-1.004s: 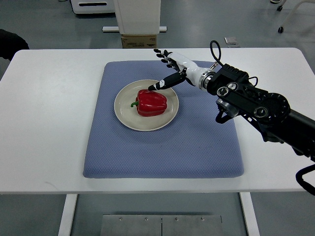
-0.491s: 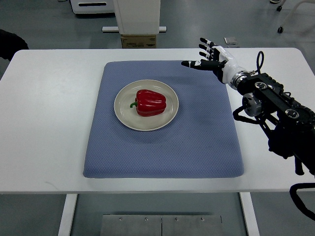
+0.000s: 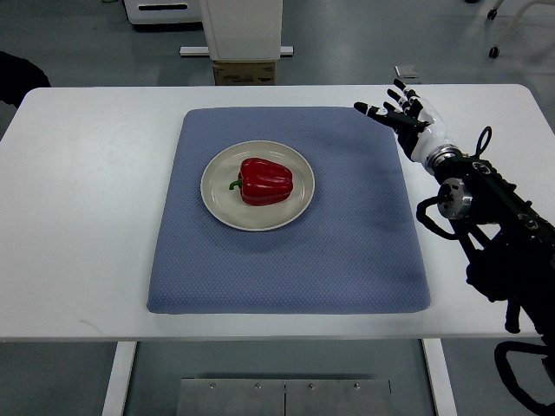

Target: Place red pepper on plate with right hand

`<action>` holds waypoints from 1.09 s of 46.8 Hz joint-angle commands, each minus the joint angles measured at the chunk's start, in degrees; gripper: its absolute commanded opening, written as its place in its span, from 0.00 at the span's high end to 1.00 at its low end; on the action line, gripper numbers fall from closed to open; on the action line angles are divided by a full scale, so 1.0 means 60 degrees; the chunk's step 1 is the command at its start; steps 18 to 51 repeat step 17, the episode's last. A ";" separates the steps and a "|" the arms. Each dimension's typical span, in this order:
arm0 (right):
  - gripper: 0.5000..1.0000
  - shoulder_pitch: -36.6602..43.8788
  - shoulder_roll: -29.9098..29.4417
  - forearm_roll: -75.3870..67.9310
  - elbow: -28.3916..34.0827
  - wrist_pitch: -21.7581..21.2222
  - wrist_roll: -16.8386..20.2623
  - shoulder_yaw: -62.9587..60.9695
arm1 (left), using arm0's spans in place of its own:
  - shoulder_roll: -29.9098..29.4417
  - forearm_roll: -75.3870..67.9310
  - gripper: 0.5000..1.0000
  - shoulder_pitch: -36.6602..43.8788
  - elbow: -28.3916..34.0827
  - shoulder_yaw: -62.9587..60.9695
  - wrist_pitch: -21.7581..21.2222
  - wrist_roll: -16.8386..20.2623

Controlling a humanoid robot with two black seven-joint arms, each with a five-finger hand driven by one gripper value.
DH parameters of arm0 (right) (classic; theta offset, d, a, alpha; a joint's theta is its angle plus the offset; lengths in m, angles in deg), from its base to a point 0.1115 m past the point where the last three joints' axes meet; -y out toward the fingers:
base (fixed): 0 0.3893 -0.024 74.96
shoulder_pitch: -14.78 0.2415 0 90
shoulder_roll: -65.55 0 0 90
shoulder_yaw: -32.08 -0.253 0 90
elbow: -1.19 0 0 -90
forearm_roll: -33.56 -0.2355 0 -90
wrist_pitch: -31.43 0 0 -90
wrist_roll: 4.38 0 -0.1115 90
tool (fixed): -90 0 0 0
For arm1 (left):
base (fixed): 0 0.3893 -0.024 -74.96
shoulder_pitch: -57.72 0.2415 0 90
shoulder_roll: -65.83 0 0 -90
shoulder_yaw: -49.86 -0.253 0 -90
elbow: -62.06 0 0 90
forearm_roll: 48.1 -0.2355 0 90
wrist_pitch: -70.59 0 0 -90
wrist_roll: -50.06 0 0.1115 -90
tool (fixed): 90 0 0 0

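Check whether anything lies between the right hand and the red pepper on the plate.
Nothing visible does. The red pepper sits on the plate; the right hand, fingers spread and empty, hovers at the blue mat's far right corner. Only bare mat lies between them.

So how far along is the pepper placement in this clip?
Done: the red pepper lies on the plate, on the blue mat. In hand: nothing; the right hand is open, empty, off by the mat's far right corner. Nothing visibly left. The left arm is out of view.
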 commanded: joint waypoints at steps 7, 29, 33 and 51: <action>0.00 -0.0280 0.0001 0.0001 0.0003 -0.0001 -0.0007 -0.0181 | 0.0000 0.0000 0.00 0.0000 -0.0001 0.0000 0.0000 0.0009; 0.00 -0.0515 0.0001 0.0001 0.0003 -0.0001 -0.0007 -0.0181 | 0.0000 0.0000 0.00 0.0000 -0.0001 0.0000 0.0000 -0.0006; 0.00 -0.0515 0.0001 0.0001 0.0003 -0.0001 -0.0007 -0.0181 | 0.0000 0.0000 0.00 0.0000 -0.0001 0.0000 0.0000 -0.0006; 0.00 -0.0515 0.0001 0.0001 0.0003 -0.0001 -0.0007 -0.0181 | 0.0000 0.0000 0.00 0.0000 -0.0001 0.0000 0.0000 -0.0006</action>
